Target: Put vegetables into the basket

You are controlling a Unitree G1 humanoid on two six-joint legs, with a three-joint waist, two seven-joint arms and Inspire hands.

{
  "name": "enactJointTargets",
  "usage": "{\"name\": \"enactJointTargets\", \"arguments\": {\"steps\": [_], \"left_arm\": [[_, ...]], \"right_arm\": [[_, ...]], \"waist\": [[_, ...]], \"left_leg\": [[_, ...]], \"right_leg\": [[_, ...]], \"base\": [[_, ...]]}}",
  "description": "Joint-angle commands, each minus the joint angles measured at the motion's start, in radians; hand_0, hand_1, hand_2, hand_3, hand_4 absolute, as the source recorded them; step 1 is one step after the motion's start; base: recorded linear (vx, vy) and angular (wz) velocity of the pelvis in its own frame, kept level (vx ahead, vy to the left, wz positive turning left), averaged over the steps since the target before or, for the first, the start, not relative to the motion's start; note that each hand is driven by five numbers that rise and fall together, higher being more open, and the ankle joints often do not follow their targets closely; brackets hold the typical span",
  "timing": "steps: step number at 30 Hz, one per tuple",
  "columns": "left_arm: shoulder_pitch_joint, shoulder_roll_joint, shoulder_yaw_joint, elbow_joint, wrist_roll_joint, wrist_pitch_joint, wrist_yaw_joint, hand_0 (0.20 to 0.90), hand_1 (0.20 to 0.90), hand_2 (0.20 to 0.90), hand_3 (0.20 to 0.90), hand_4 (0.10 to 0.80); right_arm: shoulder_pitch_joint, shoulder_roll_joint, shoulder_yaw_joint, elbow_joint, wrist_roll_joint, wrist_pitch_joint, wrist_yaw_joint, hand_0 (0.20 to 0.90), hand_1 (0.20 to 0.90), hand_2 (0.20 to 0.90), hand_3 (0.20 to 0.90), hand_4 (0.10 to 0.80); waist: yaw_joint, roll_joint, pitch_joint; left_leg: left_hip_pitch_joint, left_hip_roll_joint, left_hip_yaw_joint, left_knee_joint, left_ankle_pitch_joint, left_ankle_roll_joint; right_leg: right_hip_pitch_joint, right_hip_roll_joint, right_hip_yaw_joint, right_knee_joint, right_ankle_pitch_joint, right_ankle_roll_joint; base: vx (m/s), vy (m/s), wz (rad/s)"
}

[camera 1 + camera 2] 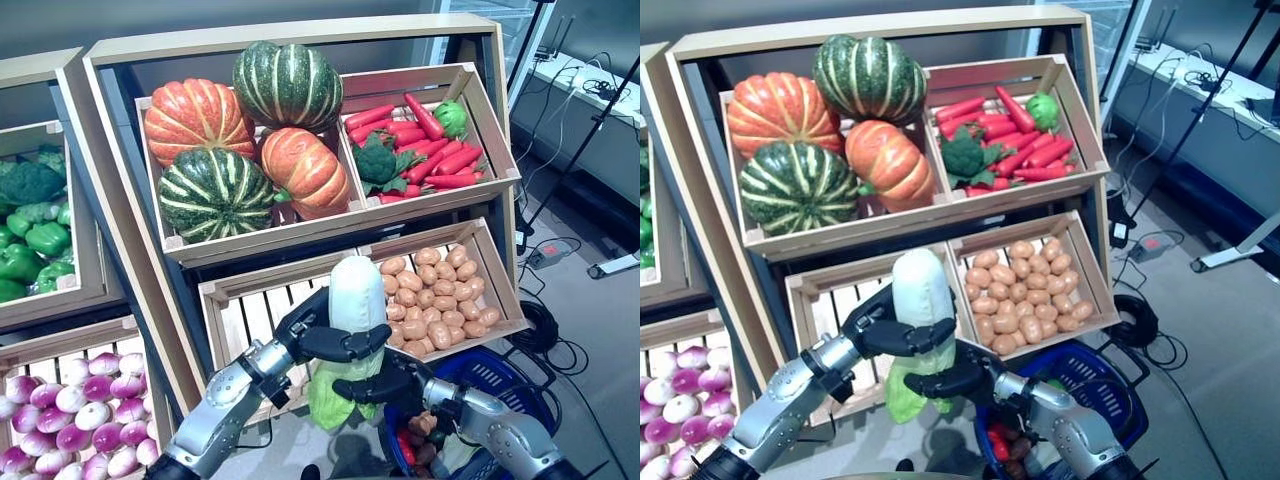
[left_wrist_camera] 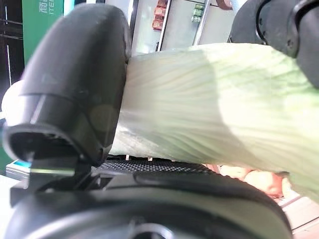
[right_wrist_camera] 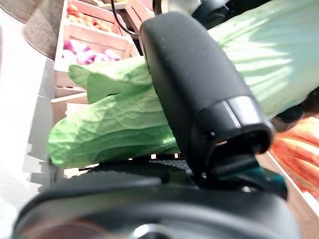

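Note:
A long napa cabbage (image 1: 357,285), white at the top and leafy green below, stands upright in front of the stand's lower crate. My left hand (image 1: 320,335) is shut round its middle; the left wrist view shows the thumb (image 2: 75,89) pressed on the pale cabbage (image 2: 209,99). My right hand (image 1: 385,385) is curled on the green leafy end just below, with its thumb (image 3: 199,84) across the leaves (image 3: 119,119). The blue basket (image 1: 500,375) stands on the floor to the lower right of the cabbage, with red and brownish vegetables (image 1: 415,440) in it.
The wooden stand (image 1: 300,45) with its tilted crates rises close behind the hands. A lower crate's front edge (image 1: 455,340) is just behind the basket. Cables (image 1: 540,325) and a power strip (image 1: 548,255) lie on the floor to the right.

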Motion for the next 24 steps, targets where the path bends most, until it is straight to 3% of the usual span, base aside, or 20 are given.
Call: {"name": "enactJointTargets", "arguments": {"steps": [1, 7, 15, 18, 20, 24], "left_arm": [[-0.102, -0.038, 0.210, -0.182, 0.022, -0.271, 0.078, 0.900, 0.900, 0.900, 0.900, 0.800], [-0.027, 0.024, 0.372, -0.143, 0.234, -0.279, 0.290, 0.900, 0.900, 0.900, 0.900, 0.800], [0.076, 0.064, 0.513, -0.103, 0.537, -0.260, 0.509, 0.900, 0.900, 0.900, 0.900, 0.800], [0.080, 0.080, 0.520, -0.087, 0.583, -0.247, 0.575, 0.900, 0.900, 0.900, 0.900, 0.800], [0.040, 0.096, 0.507, -0.050, 0.607, -0.234, 0.667, 0.900, 0.900, 0.900, 0.900, 0.800], [-0.045, 0.095, 0.458, -0.015, 0.608, -0.210, 0.785, 0.900, 0.900, 0.900, 0.900, 0.800]], "right_arm": [[0.048, 0.004, -0.104, -0.012, 0.098, -0.081, -0.070, 0.300, 0.300, 0.300, 0.300, 0.400], [0.124, -0.001, -0.247, -0.025, 0.127, -0.156, -0.172, 0.300, 0.300, 0.300, 0.300, 0.400], [0.217, 0.041, -0.391, -0.033, 0.111, -0.250, -0.340, 0.300, 0.300, 0.300, 0.300, 0.400], [0.212, 0.048, -0.418, -0.015, 0.128, -0.296, -0.440, 0.300, 0.300, 0.300, 0.300, 0.400], [0.154, 0.079, -0.445, 0.039, 0.186, -0.423, -0.570, 0.300, 0.300, 0.300, 0.300, 0.400], [0.053, 0.108, -0.452, 0.079, 0.206, -0.560, -0.683, 0.300, 0.300, 0.300, 0.300, 0.400]], "waist": [[0.007, -0.042, -0.055], [0.001, -0.039, -0.045], [-0.012, -0.037, -0.022], [-0.018, -0.032, -0.003], [-0.025, -0.018, 0.057], [-0.036, 0.000, 0.178]], "left_leg": [[0.012, 0.017, -0.008, 0.003, -0.058, -0.028], [0.011, 0.019, 0.001, 0.003, -0.057, -0.030], [-0.005, 0.018, 0.008, 0.003, -0.058, -0.033], [-0.030, 0.019, 0.010, 0.003, -0.053, -0.034], [-0.086, 0.021, 0.010, 0.003, -0.037, -0.032], [-0.170, 0.016, -0.001, 0.026, -0.008, -0.031]], "right_leg": [[0.045, -0.071, 0.007, 0.005, 0.001, 0.036], [0.040, -0.070, 0.005, 0.007, -0.004, 0.034], [0.020, -0.062, 0.010, 0.002, -0.006, 0.033], [-0.010, -0.055, 0.017, 0.009, -0.008, 0.031], [-0.089, -0.043, 0.027, 0.056, -0.021, 0.023], [-0.186, -0.023, 0.045, 0.118, -0.026, 0.005]], "base": [[0.000, 0.000, 0.00], [0.000, 0.000, 0.00], [0.007, -0.022, 0.00], [-0.115, -0.024, 0.00], [-0.365, 0.011, -0.02], [-0.346, 0.004, -0.02]]}}
